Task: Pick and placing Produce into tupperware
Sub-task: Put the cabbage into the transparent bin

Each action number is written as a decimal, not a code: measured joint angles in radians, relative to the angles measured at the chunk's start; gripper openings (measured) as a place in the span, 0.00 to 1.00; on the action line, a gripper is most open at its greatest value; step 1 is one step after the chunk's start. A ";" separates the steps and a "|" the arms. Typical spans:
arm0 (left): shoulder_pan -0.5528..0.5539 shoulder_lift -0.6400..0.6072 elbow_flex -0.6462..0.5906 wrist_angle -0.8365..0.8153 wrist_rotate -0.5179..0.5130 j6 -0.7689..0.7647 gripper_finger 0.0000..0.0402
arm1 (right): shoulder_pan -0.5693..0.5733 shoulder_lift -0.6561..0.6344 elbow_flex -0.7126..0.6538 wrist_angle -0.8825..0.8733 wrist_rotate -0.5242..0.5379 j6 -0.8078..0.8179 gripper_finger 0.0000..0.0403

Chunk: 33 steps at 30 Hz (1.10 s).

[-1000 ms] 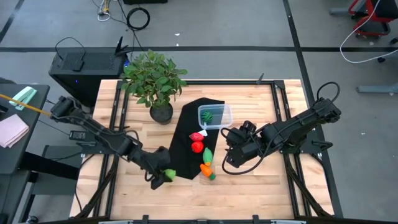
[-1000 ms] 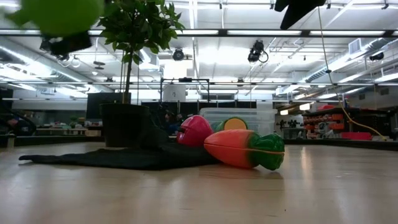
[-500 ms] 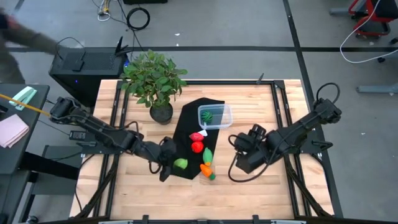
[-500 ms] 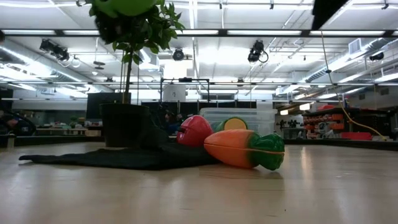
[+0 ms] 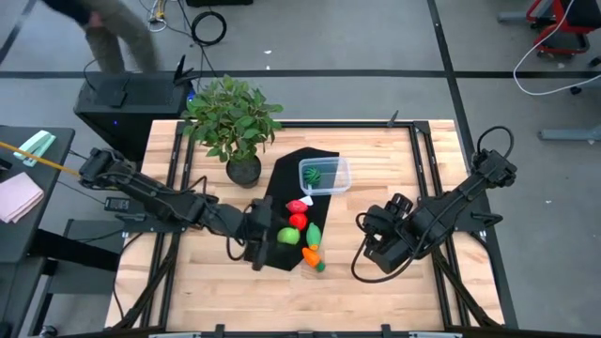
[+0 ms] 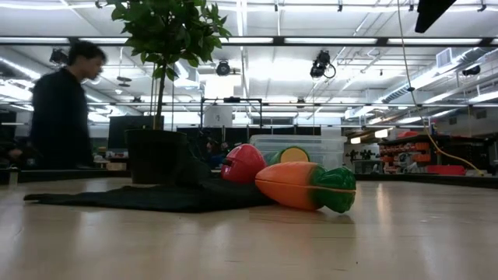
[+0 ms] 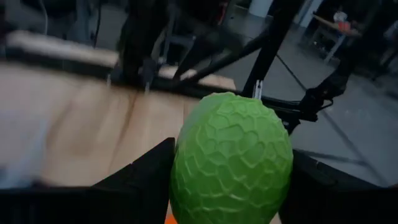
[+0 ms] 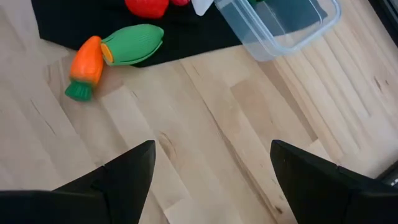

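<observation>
My left gripper [image 5: 281,236] is shut on the lime-green produce [image 5: 288,235], a bumpy oval that fills the left wrist view [image 7: 233,162], above the black cloth's near end. The clear tupperware [image 5: 325,175] stands farther back on the cloth with the dark-green striped ball [image 5: 314,174] inside. Two red pieces [image 5: 298,214] lie on the cloth. The green oblong [image 5: 314,235] and the orange piece [image 5: 311,255] lie at the cloth's near right edge. My right gripper [image 5: 369,249] hangs open over bare wood, right of them [image 8: 211,174]. My left gripper pinches the lime-green produce by two opposite sides [image 7: 183,168] between its two fingers [image 7: 140,177]. The fingers come nearly level from the table's left. The piece is lifted clear, above the black cloth.
A leafy potted plant [image 5: 235,122] stands at the far left by the black cloth [image 5: 282,183]. Bare wood lies at the near left and the right [image 5: 413,169]. A person [image 6: 58,109] passes beyond the table's far side.
My left gripper has risen with the lime-green produce and gone toward the table's right, from bare wood to over the cloth's near end, rolling and tipping toward level. My right gripper has drawn back toward the table's right and near edge, staying open. A person has walked into view behind the table.
</observation>
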 joint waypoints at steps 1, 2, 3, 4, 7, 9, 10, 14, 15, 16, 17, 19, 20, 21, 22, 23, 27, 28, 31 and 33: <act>-0.003 0.025 0.052 -0.023 -0.007 0.042 0.58 | 0.000 0.000 0.000 -0.003 0.000 0.000 0.80; -0.004 0.050 0.103 -0.070 -0.016 0.072 0.58 | 0.000 0.000 0.000 -0.004 0.000 0.000 0.80; -0.004 0.076 0.155 -0.134 -0.033 0.101 0.58 | 0.000 0.000 0.000 -0.006 0.000 0.000 0.80; -0.004 0.106 0.205 -0.188 -0.049 0.123 0.58 | 0.000 0.000 0.000 -0.008 -0.001 0.000 0.80; 0.006 0.194 0.331 -0.284 -0.111 0.177 0.58 | 0.002 0.000 0.000 -0.013 -0.008 0.005 0.80; 0.020 0.251 0.395 -0.288 -0.140 0.198 0.58 | 0.012 0.000 0.000 -0.017 -0.007 0.011 0.80; 0.028 0.273 0.416 -0.295 -0.143 0.201 0.58 | 0.018 0.000 0.000 -0.025 -0.008 0.019 0.80; 0.062 0.341 0.479 -0.324 -0.142 0.203 0.58 | 0.080 0.000 0.000 -0.095 -0.015 0.097 0.80; 0.072 0.352 0.492 -0.341 -0.143 0.205 0.58 | 0.105 0.000 0.000 -0.110 -0.020 0.126 0.80; 0.082 0.363 0.505 -0.344 -0.143 0.209 0.58 | 0.130 -0.001 -0.002 -0.108 -0.024 0.150 0.80; 0.090 0.370 0.513 -0.345 -0.142 0.220 0.58 | 0.157 -0.005 -0.008 -0.100 -0.026 0.178 0.80; 0.108 0.389 0.529 -0.344 -0.143 0.244 0.59 | 0.209 -0.009 -0.024 -0.107 -0.028 0.256 0.80; 0.117 0.399 0.539 -0.337 -0.142 0.257 0.59 | 0.233 -0.009 -0.033 -0.106 -0.031 0.291 0.80; 0.126 0.409 0.549 -0.343 -0.142 0.268 0.59 | 0.256 -0.009 -0.045 -0.103 -0.036 0.326 0.80; 0.135 0.422 0.566 -0.344 -0.142 0.279 0.59 | 0.277 -0.009 -0.060 -0.104 -0.043 0.365 0.80; 0.144 0.437 0.585 -0.338 -0.139 0.286 0.59 | 0.299 -0.009 -0.075 -0.105 -0.048 0.405 0.80; 0.171 0.503 0.686 -0.337 -0.136 0.337 0.58 | 0.367 -0.009 -0.130 -0.106 -0.083 0.534 0.80; 0.175 0.522 0.719 -0.347 -0.135 0.360 0.58 | 0.380 -0.008 -0.140 -0.103 -0.091 0.559 0.80; 0.186 0.584 0.827 -0.363 -0.134 0.428 0.59 | 0.412 -0.008 -0.162 -0.088 -0.104 0.620 0.80; 0.195 0.627 0.904 -0.396 -0.133 0.451 0.59 | 0.426 -0.009 -0.167 -0.083 -0.106 0.648 0.80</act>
